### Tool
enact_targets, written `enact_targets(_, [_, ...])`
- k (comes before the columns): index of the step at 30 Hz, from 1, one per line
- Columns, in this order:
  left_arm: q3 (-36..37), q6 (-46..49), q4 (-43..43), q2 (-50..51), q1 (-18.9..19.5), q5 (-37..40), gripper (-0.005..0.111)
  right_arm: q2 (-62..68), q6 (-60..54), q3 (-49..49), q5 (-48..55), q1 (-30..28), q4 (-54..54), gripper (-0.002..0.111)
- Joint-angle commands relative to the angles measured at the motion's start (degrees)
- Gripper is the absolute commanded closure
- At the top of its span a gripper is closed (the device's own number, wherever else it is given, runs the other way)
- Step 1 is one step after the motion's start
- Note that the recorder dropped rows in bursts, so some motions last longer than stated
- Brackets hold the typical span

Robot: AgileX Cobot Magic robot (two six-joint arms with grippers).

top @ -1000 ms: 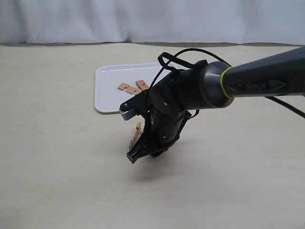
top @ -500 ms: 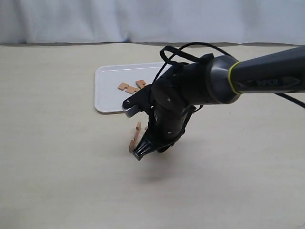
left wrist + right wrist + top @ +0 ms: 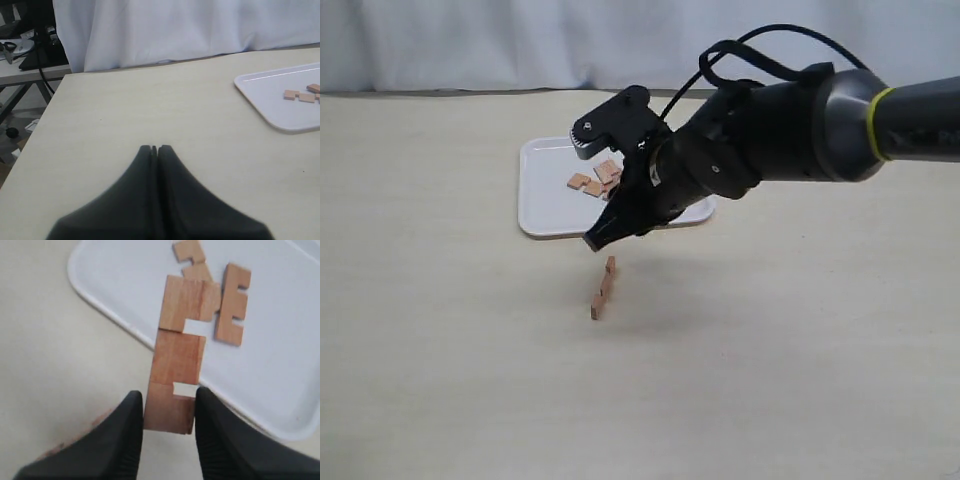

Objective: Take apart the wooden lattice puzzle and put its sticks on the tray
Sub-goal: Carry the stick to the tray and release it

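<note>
My right gripper [image 3: 170,405] is shut on one end of a notched reddish-brown stick [image 3: 177,355], which hangs over the near rim of the white tray [image 3: 280,365]. Two more sticks [image 3: 232,305] [image 3: 190,252] lie on that tray. In the exterior view the right gripper [image 3: 597,238] is raised just in front of the tray [image 3: 545,200], and the arm mostly hides the held stick. A single stick [image 3: 603,288] is left on the table below it. No assembled lattice puzzle shows. My left gripper [image 3: 155,148] is shut and empty, raised over bare table, well away from the tray [image 3: 270,105].
A white curtain hangs behind the beige table. The left wrist view shows the table's edge [image 3: 45,120], with floor clutter and a stand beyond it. The right arm's cable [image 3: 750,45] loops above its wrist.
The right arm has lifted from the table and swung back towards the tray with a stick in its fingers. One stick stayed on the table where the gripper had been.
</note>
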Motion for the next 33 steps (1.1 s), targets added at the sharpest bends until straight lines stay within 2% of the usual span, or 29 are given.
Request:
enact_targets(1, [0.1,0.0,0.0,-0.1,-0.1,-0.8,0.107,3.1,0.2,0.0,-14.5,-3.0,-0.5,0.104])
enact_targets(5, [0.1,0.0,0.0,-0.1,-0.1,-0.8,0.107,9.0,0.2,-0.2,-30.9,-6.7,2.5,0.104])
enact_targets(7, [0.1,0.0,-0.1,-0.1,-0.1,-0.6,0.107,11.8,0.2,-2.0,-31.1,-8.6,12.7,0.103])
enact_targets(8, [0.1,0.0,-0.1,-0.1,-0.1,-0.6,0.107,12.5,0.2,-2.8,-30.4,-9.1,14.2,0.102])
enact_targets(10, [0.1,0.0,-0.1,-0.1,-0.1,-0.6,0.107,13.8,0.2,-4.8,-27.4,-9.9,14.5,0.091])
enact_targets(13, [0.1,0.0,-0.1,-0.1,-0.1,-0.6,0.107,14.1,0.1,-6.8,-23.0,-9.6,14.5,0.066])
enact_targets(15, [0.1,0.0,-0.1,-0.1,-0.1,-0.6,0.107,13.5,0.1,-6.9,-22.0,-9.6,14.9,0.061])
enact_targets(22, [0.1,0.0,-0.1,-0.1,-0.1,-0.6,0.107,8.2,0.1,-6.9,-11.2,-9.6,15.4,0.059])
enact_targets(28, [0.1,0.0,-0.1,-0.1,-0.1,-0.6,0.107,2.3,0.1,-6.9,5.5,-9.6,15.9,0.059])
enact_targets(33, [0.1,0.0,-0.1,-0.1,-0.1,-0.6,0.107,0.4,-0.9,-6.9,16.5,-9.6,21.0,0.059])
